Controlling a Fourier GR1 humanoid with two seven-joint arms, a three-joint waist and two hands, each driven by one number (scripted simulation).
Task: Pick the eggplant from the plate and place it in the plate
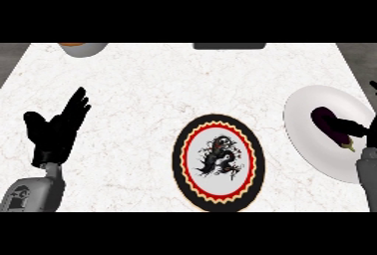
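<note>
Eggplant, dark purple and glossy with a pale stem end, lies on the plain white round plate at the counter's right, touching the black right hand, whose finger state I cannot tell. The black-rimmed plate with red zigzag ring and dragon motif holds nothing. The left hand rests open, fingers up.

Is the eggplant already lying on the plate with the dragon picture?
No, the eggplant lies on the plain white plate at the right; the dragon plate holds nothing.
</note>
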